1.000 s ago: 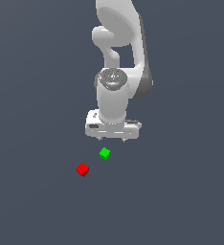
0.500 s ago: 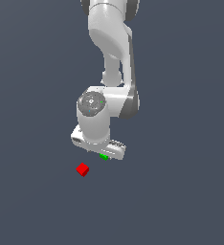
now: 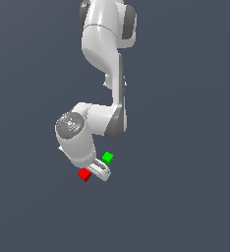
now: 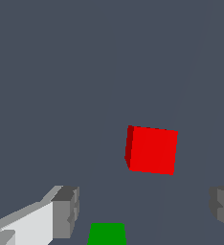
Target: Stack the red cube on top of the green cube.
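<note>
The red cube (image 3: pixel 85 174) lies on the dark grey floor, touching nothing. The green cube (image 3: pixel 107 158) lies a short way off toward the exterior view's right. My gripper (image 3: pixel 99 171) hangs low between the two cubes, and the white hand hides its fingers in this view. In the wrist view the gripper (image 4: pixel 145 208) is open and empty. Its two grey fingertips (image 4: pixel 66 213) stand wide apart. The red cube (image 4: pixel 152 150) lies beyond the gap, not between the fingers. The green cube (image 4: pixel 107 233) shows partly at the frame's edge.
The white arm (image 3: pixel 104 54) reaches down from above, its elbow bent over the cubes. The floor (image 3: pixel 186 197) is a plain dark grey surface with no other objects in view.
The arm has lowered and swung toward the exterior view's left, bringing the hand from over the green cube to beside the red cube. Neither cube has moved.
</note>
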Robot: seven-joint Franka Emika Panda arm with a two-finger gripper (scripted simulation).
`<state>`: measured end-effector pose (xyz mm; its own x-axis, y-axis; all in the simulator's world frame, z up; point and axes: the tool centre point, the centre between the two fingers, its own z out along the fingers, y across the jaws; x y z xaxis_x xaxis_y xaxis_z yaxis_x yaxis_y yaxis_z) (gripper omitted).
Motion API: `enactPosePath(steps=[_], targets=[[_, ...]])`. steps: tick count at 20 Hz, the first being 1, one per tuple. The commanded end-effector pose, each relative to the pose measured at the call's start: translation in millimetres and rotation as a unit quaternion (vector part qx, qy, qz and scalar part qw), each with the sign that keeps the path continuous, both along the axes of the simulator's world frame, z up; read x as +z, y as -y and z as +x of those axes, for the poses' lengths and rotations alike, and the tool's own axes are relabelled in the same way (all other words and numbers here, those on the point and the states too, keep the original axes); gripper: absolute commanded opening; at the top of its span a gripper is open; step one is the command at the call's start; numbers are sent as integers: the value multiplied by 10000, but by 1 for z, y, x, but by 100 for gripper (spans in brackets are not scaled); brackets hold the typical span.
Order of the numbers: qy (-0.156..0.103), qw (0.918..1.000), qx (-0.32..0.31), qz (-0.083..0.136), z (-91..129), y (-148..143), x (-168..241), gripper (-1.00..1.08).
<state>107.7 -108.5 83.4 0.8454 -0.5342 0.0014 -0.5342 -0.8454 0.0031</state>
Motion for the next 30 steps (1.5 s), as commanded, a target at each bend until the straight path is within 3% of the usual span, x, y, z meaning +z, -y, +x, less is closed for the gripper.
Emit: enactPosePath(steps=[1,9,30], targets=[[4,9998,-207,7,4,10,-5,100],[3,9987,-511,16,8,26,-13,100],[3,9987,-519,17,8,26,-63,100]])
